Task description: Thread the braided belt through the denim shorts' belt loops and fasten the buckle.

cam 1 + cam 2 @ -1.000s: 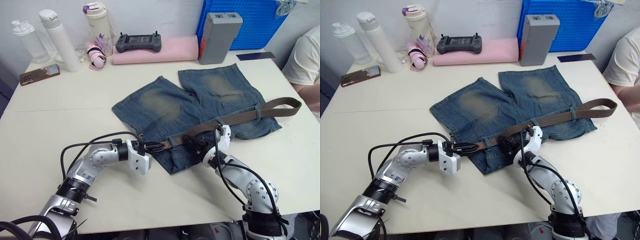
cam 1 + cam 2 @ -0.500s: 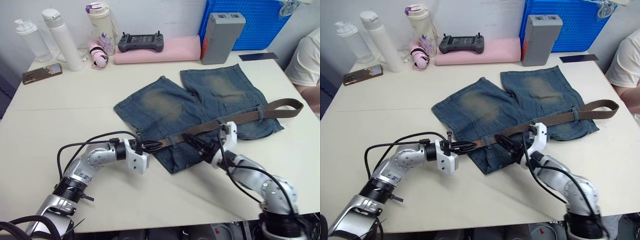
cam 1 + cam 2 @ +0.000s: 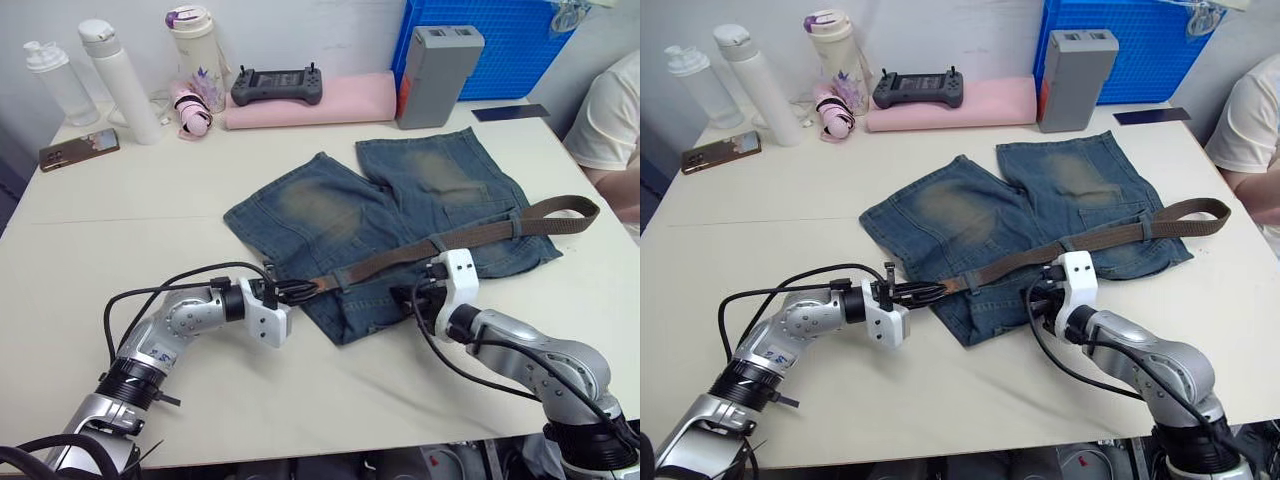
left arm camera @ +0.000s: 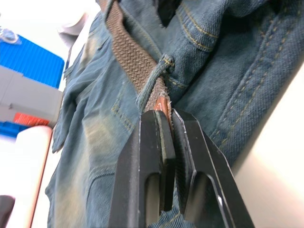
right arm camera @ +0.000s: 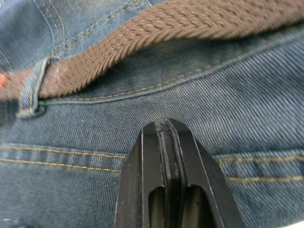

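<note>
- The shorts (image 3: pixel 400 215) lie flat on the table (image 3: pixel 120 200), waistband toward the robot, legs pointing away.
- The belt (image 3: pixel 470 235) runs along the waistband and trails off to the right, its far end curled past the edge of the denim; I cannot make out the buckle there.
- The left gripper (image 4: pixel 166 130) is clamped on the belt's tip, just where it comes out of a belt loop (image 4: pixel 154 83) at the left end of the waistband.
- The right gripper (image 5: pixel 168 137) has its fingers pressed together with nothing between them, hovering over bare denim just below the belt, near the middle of the waistband.
- Step in hand, as I judge it: threading, with the tip pulled through a left-side loop while much of the strap lies slack on the right.
- The next move calls for a steady pull leftward on the tip along the waistband, low and flat, so the loop is not dragged up.
- The right gripper would help by pinning the denim or feeding the strap, so the shorts do not slide with the belt.
</note>
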Controlling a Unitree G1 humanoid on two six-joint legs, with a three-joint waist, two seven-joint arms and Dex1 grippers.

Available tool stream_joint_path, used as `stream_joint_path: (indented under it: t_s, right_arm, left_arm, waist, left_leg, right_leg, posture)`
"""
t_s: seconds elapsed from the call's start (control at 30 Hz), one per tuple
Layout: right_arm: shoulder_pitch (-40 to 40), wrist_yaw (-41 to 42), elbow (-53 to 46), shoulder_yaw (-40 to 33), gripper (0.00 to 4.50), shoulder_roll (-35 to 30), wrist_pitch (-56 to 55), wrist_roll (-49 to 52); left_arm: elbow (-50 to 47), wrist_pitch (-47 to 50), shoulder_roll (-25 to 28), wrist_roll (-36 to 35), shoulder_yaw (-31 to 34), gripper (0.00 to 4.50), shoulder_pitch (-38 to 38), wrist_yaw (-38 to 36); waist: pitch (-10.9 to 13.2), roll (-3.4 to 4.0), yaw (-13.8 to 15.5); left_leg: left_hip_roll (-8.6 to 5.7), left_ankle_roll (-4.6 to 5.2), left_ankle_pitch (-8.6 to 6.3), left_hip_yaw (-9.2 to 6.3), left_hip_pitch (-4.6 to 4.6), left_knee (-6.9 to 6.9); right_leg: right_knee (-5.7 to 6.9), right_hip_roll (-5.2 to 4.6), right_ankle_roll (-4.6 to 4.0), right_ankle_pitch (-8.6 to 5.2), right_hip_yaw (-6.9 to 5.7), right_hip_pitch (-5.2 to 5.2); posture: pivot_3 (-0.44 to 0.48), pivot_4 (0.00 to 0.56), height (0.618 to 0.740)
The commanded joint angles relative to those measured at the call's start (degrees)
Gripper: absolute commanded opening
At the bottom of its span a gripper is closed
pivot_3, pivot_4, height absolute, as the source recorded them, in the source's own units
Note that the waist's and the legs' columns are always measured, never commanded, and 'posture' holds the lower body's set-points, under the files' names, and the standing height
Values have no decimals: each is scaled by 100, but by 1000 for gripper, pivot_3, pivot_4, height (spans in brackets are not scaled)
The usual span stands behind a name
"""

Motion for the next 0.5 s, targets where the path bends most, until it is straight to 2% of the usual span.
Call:
stream_joint_path:
  t_s: [0.03,0.23,0.37,0.5]
  right_arm:
    - [138,-34,267,245,57,-4,327,-568]
    - [64,115,237,248,57,193,474,-806]
    - [28,166,187,281,57,371,567,-932]
    - [58,240,151,273,57,510,669,-1078]
  left_arm:
    - [-29,-197,506,-259,587,0,328,176]
    - [1246,-1247,1938,-578,1270,0,1171,139]
    - [2696,-1868,2812,-646,1742,0,1721,265]
    - [3485,-2076,3153,-562,1859,0,1795,493]
  waist:
    - [-8,-14,2]
    - [-17,-28,-19]
    - [-26,-42,-9]
    - [-30,-49,-12]
  left_leg:
    - [3,0,0,-1,9,0]
    - [53,-7,-13,0,62,-14]
    - [58,-5,-22,3,67,-14]
    - [66,-11,-28,10,73,-16]
  right_leg:
    - [-1,0,0,0,0,8]
    - [5,6,-13,-7,11,24]
    - [8,6,-17,-9,6,24]
    - [15,9,-27,-15,-4,21]
  posture:
    - [0,150,705]
    - [0,150,705]
    - [0,150,705]
    - [0,150,705]
